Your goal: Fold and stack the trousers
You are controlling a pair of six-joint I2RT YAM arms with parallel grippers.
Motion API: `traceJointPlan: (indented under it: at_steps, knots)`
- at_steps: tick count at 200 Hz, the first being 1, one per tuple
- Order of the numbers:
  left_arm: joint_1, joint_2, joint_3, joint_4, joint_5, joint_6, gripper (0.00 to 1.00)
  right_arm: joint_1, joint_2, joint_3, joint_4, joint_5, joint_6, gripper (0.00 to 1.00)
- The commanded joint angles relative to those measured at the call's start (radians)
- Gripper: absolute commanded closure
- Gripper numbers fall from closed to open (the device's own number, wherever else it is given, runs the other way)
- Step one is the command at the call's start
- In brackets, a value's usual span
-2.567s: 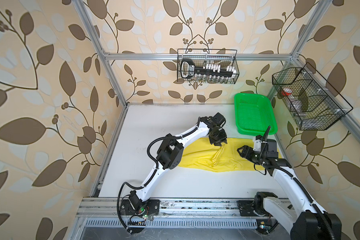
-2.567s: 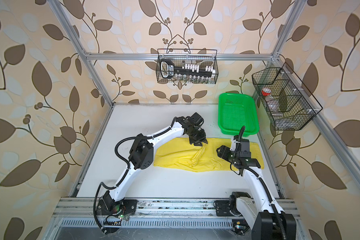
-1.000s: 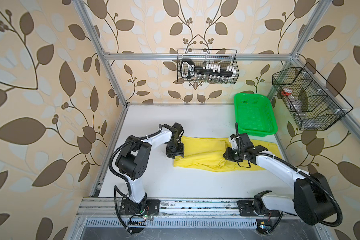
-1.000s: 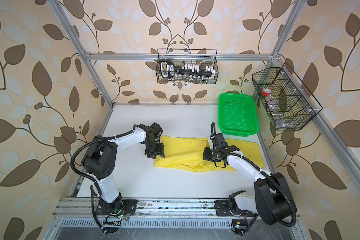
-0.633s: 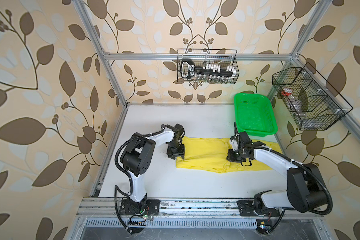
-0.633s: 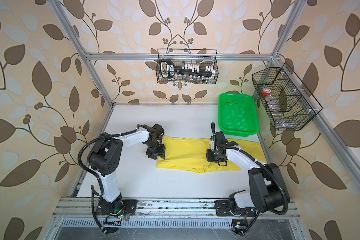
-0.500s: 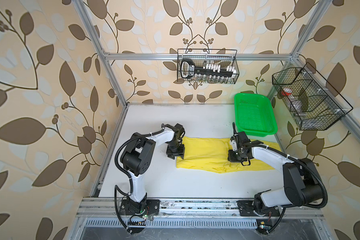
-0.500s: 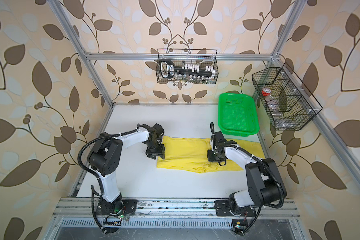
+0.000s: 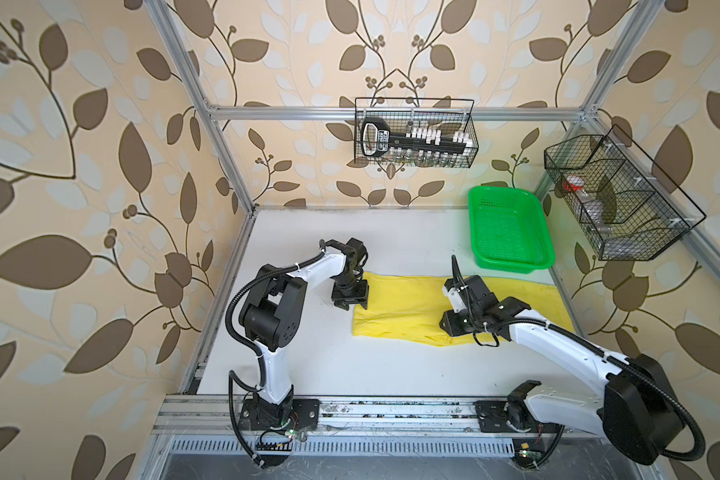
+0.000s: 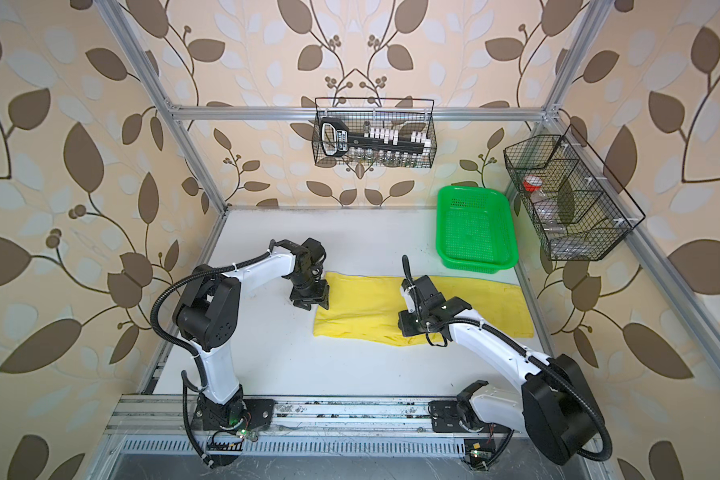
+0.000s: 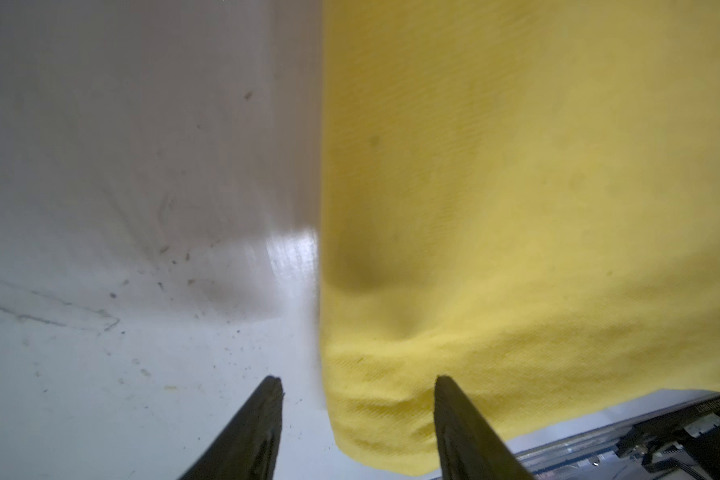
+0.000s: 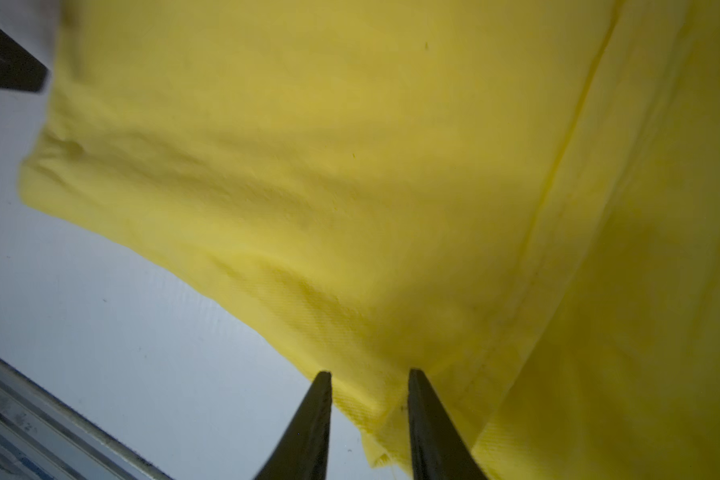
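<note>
While both arms hang low over the table (image 9: 329,365), the trousers (image 9: 404,307) lie flat on it as a long yellow strip across the centre and right of both top views (image 10: 366,307), just below the green basket (image 9: 508,232) at upper right. Left end effector (image 9: 352,305) points down at the strip's left end. In the left wrist view (image 11: 357,380) its jaws stand wide apart, one finger (image 11: 258,428) over bare table and the other over cloth, w/ the trousers' side edge running between them and nothing gripped. Right end effector (image 9: 454,328) sits at the strip's lower edge, approx mid-frame, its arm coming in from lower right. In the right wrist view (image 12: 371,374) its jaws are only a narrow gap apart, w/ the cloth's near edge and a seam showing between the tips. Can't tell whether the tips touch the fabric. The cloth there looks to lie flat, not lifted.
</note>
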Motion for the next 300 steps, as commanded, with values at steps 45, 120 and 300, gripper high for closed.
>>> traceJointPlan:
  at_steps: [45, 120, 300]
  knots:
    - [0.012, -0.046, -0.032, -0.029, 0.034, -0.037, 0.39, 0.010, 0.051, -0.040, -0.101, 0.102, 0.064, 0.73]
    - [-0.002, -0.113, -0.238, 0.234, 0.212, -0.248, 0.40, 0.030, -0.027, -0.006, -0.043, -0.009, 0.035, 0.55]
    - [0.364, -0.350, -0.129, -0.229, 0.092, -0.003, 1.00, -0.154, -0.202, 0.088, -0.020, -0.095, 0.020, 0.33]
